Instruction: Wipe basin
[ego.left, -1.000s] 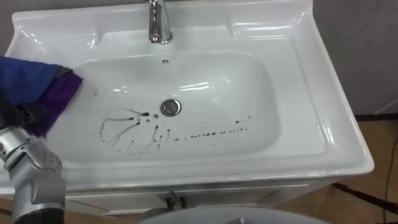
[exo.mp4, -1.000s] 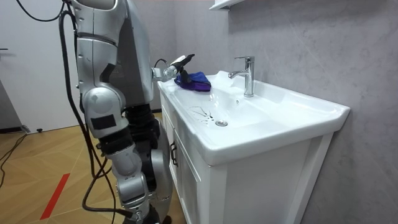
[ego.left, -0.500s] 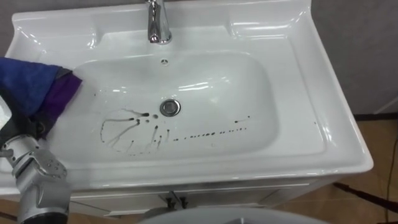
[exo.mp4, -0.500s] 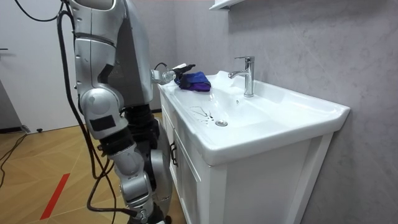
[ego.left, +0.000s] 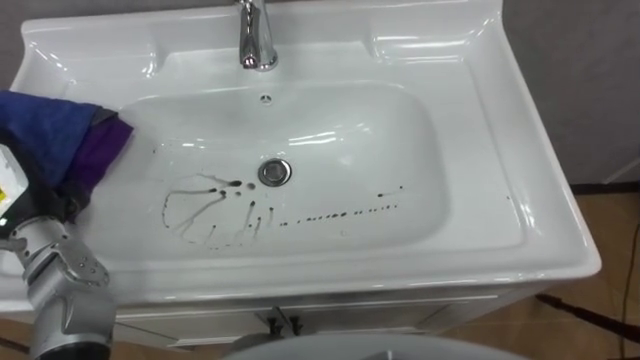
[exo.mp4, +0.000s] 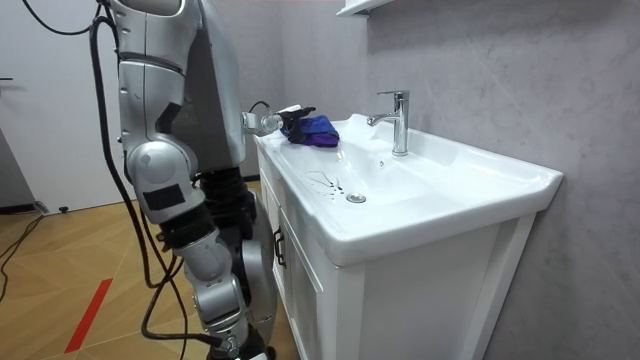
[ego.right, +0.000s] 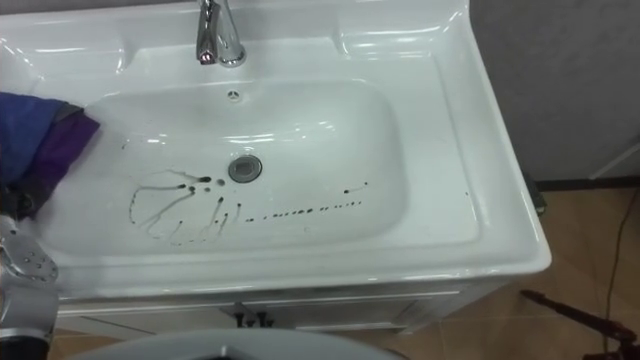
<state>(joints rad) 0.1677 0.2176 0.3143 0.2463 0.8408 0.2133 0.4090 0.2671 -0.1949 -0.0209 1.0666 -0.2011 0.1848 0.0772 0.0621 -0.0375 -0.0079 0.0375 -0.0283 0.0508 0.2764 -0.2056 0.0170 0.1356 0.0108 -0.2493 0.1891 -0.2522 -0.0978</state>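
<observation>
Near the front left corner of the basin (ego.left: 500, 120), the left hand (ego.left: 45, 205) has yet to grip the blue cloth (ego.left: 50, 130) on the left edge, and if its hold slips, the cloth could drop before it reaches the dark marks (ego.left: 215, 210) near the drain (ego.left: 274, 172), below the tap (ego.left: 255, 40).

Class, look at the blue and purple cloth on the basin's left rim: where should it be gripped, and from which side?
Grip the cloth by its raised blue bunch, coming down from the robot's left, where the left hand sits. That heap stands proud of the basin rim, so it probably pinches easily; the purple edge lies flatter.
</observation>
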